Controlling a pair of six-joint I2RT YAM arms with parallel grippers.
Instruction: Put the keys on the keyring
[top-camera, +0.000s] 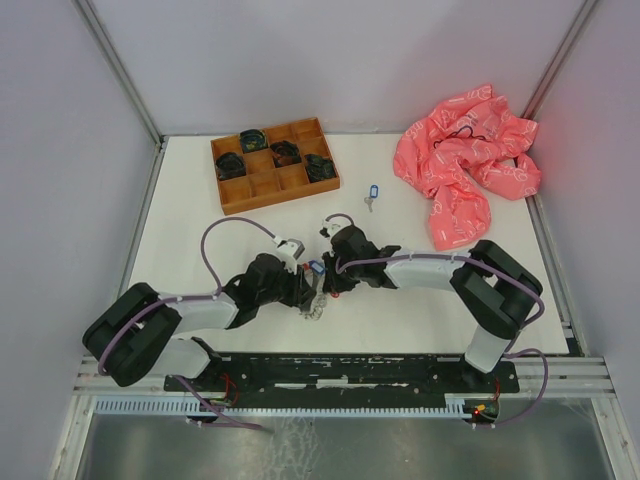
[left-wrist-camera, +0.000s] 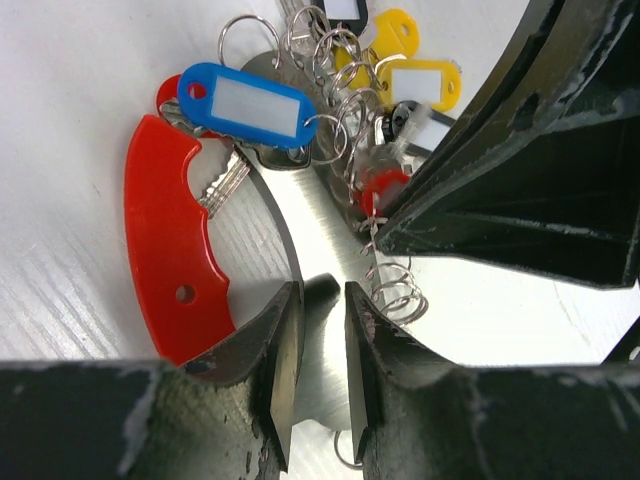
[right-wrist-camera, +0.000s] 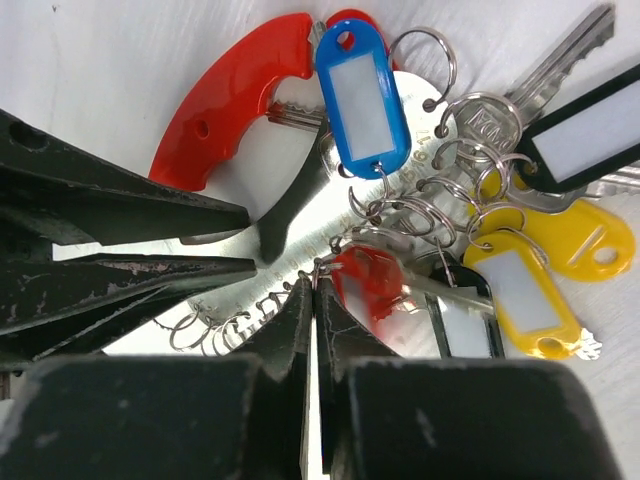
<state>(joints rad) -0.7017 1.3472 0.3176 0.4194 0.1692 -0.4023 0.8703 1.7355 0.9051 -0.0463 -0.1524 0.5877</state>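
Left gripper clamps the stiff, likely slippery silvery metal keyring plate flatwise; right gripper pinches a red-tagged key by its ring.

1 wooden tray, 4 dark items inside. Rt of tray: 1 blue-tagged key, 1 pink cloth. Front of tray: 1 key bunch, tags: 1 blue, 2 yellow, 2 black, 1 red.
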